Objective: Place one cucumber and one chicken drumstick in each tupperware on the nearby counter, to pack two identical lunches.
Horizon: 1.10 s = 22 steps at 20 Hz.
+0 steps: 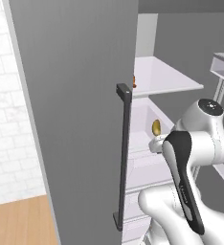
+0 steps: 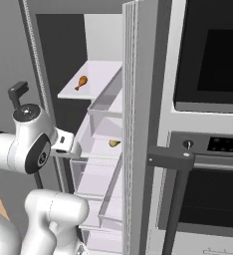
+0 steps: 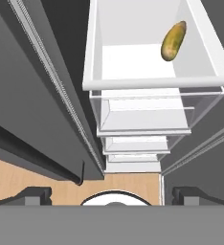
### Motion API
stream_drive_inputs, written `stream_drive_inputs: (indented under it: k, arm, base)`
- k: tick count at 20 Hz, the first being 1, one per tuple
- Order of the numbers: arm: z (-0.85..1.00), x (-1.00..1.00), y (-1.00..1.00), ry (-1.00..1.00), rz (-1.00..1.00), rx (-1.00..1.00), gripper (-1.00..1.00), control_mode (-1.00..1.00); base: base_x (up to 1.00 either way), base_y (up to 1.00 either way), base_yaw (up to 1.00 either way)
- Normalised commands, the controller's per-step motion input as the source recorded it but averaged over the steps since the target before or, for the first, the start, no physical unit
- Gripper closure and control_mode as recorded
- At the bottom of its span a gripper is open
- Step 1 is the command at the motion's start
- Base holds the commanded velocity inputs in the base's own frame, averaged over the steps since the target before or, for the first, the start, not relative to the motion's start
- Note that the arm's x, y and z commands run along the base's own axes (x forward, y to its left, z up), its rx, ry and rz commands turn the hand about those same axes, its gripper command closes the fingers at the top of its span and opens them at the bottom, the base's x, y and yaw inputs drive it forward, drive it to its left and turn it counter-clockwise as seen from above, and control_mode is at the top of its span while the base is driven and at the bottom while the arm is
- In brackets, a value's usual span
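The fridge stands open in front of me. One golden-brown chicken drumstick point(image 2: 81, 82) lies on the white upper shelf point(image 2: 101, 74). An oblong olive-green piece, the cucumber point(image 3: 173, 40), lies in the top white drawer point(image 3: 152, 83); the left base view shows the cucumber point(image 1: 156, 127) just beyond my wrist. My gripper point(image 3: 111, 196) hangs above and in front of that drawer, open wide, its dark fingertips point(image 3: 35, 195) far apart with nothing between them. The tupperware and the counter are out of view.
The grey fridge door point(image 1: 75, 119) with its dark vertical handle point(image 1: 124, 153) stands open on my left. Several clear drawers point(image 2: 96, 174) stack below the top one. A black wall oven point(image 2: 208, 74) sits to the right of the fridge. Wooden floor point(image 3: 128, 184) lies below.
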Motion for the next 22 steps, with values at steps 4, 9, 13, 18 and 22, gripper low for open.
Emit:
stream_drive_inputs:
  k: [4, 9, 13, 18, 22]
  arm:
    - [0.00, 0.00, 0.00, 0.00, 0.00, 0.00, -1.00, 1.00]
    - [0.00, 0.00, 0.00, 0.00, 0.00, 0.00, -1.00, 1.00]
    - [0.00, 0.00, 0.00, -0.01, 0.00, 0.00, -1.00, -1.00]
    - [0.49, 0.08, -0.14, -0.16, 0.00, 0.07, -1.00, -1.00]
    - [0.96, 0.18, -0.16, -0.10, 0.00, 0.02, -1.00, -1.00]
  base:
    - [0.01, -0.02, 0.00]
    - [0.00, 0.00, 0.00]
    - [0.00, 0.00, 0.00]
    - [0.00, 0.00, 0.00]
    - [0.00, 0.00, 0.00]
